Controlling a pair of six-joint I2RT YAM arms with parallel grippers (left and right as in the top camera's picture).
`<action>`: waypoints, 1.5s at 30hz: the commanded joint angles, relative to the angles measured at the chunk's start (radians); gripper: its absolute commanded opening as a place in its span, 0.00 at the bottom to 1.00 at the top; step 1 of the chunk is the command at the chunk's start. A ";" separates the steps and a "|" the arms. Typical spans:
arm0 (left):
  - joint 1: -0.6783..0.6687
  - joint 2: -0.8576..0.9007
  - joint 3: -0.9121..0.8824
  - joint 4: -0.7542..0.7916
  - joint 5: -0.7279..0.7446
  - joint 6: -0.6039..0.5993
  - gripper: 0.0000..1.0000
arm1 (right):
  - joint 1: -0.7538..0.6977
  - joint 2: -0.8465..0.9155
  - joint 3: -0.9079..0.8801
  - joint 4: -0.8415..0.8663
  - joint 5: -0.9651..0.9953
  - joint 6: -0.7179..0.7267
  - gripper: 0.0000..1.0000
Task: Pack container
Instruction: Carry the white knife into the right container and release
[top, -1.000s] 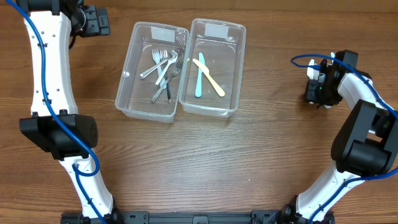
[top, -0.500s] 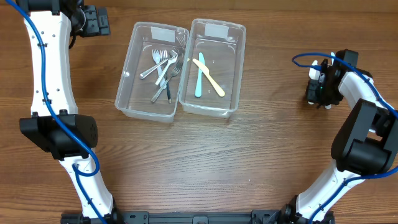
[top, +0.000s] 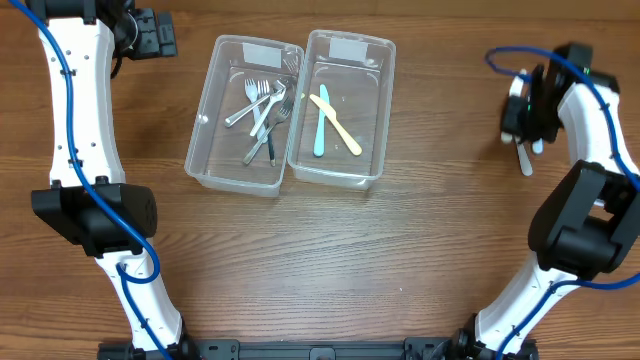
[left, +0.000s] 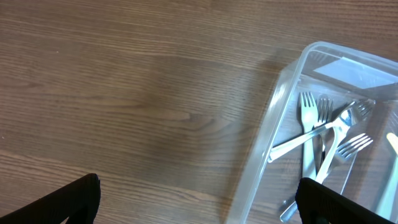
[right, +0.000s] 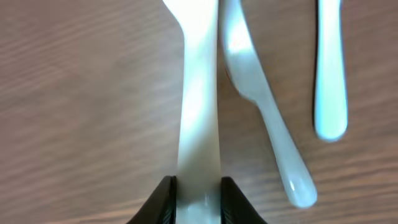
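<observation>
Left gripper (top: 152, 36): at the far left corner of the table (top: 400, 260), jaws wide apart, holding nothing; the wrist view shows bare wood between its fingers (left: 71, 202).
Right gripper (right: 198, 190): jaws together, clamped on the handle of a white plastic utensil (right: 199, 118); its type cannot be told.
Held utensil: points straight away from the right gripper, over the wood at the far right of the table, well apart from both containers.
Beside held utensil: a second white utensil (right: 262, 118) and a pale blue handle (right: 329, 74), both to its right.
Left container (top: 203, 120): clear plastic, holds a loose pile of forks (top: 262, 108).
Right container (top: 386, 110): clear plastic, touching the left container side by side; holds a teal knife (top: 318, 145) and a yellow knife (top: 340, 130), crossed.
</observation>
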 joint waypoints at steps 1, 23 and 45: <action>0.008 0.000 0.008 0.004 -0.006 -0.022 1.00 | 0.090 -0.064 0.132 -0.048 -0.027 0.012 0.11; 0.008 0.000 0.008 0.004 -0.006 -0.022 1.00 | 0.711 -0.165 -0.017 0.060 -0.030 0.362 0.11; 0.008 0.000 0.008 0.004 -0.006 -0.022 1.00 | 0.324 -0.316 0.167 0.098 0.181 0.108 0.85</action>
